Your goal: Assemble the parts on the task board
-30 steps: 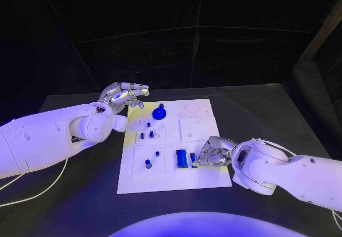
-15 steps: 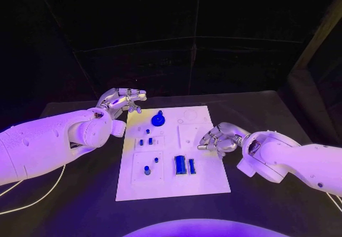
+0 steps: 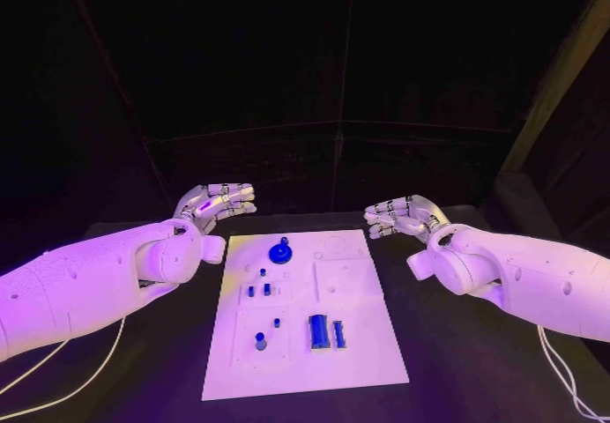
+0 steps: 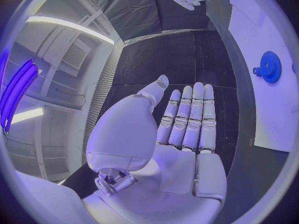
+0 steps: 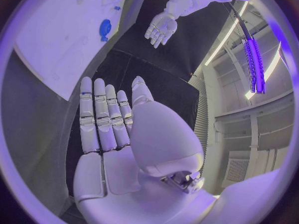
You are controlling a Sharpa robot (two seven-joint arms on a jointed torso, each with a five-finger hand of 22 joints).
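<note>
Hands both clear of the task board (image 3: 356, 352) now. Right hand (image 3: 400, 216) was well above the board's lower right, fingers curled beside the paired blue blocks (image 3: 327, 332); half a second ago it was already clear of them, and now it hangs in the upper right of the head view, beyond the board's far edge, fingers straight and held side by side, nothing in them (wrist view confirms a bare palm). Left hand (image 3: 219, 203) sits upper left, off the board's far corner, much where it was; fingers (image 4: 187, 117) flat and extended, likewise holding nothing.

Parts all on the board: blue gear (image 3: 279, 254) near the top centre, small blue pegs (image 3: 259, 289) mid-left, two more pegs (image 3: 262, 338) lower left, blocks at lower centre.

Reading: right hand's work at the blocks looks finished or abandoned. Both arms retracted suggests a pause between steps, or the end of the job; cannot tell which.
</note>
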